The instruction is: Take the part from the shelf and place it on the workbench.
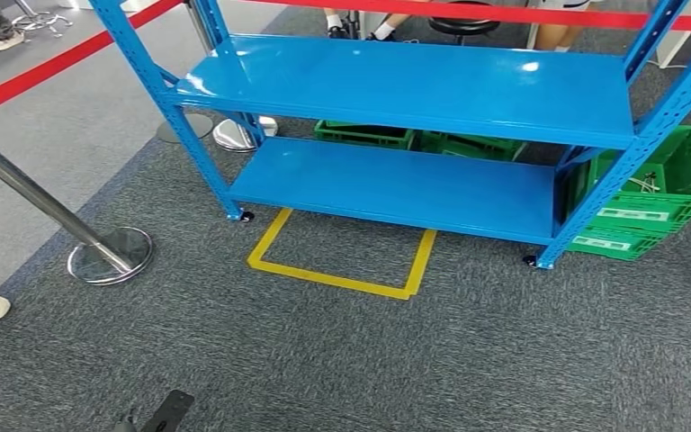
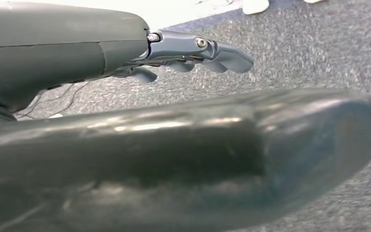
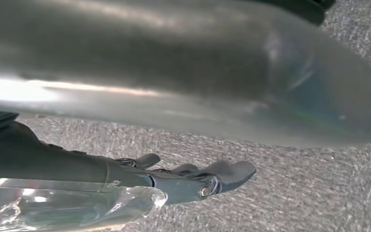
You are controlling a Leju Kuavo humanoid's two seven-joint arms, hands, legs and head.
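The blue metal shelf [image 1: 414, 90] stands ahead of me in the head view, and both of its boards are bare. My left hand [image 2: 164, 145] hangs over the grey carpet, its fingers [image 2: 212, 53] stretched out and apart from the thick thumb, holding nothing. My right hand [image 3: 174, 96] hangs the same way, with straight fingers [image 3: 212, 176] and nothing between them and the thumb. A clear glossy plastic piece [image 3: 72, 205] lies along the far side of those fingers from the thumb. I cannot tell what it is.
Green crates [image 1: 657, 193] stand behind and to the right of the shelf. A yellow tape square [image 1: 342, 261] marks the carpet in front of it. Chrome posts [image 1: 108, 252] with a red belt [image 1: 45, 67] stand on the left. People's feet show at the far edge and at the left.
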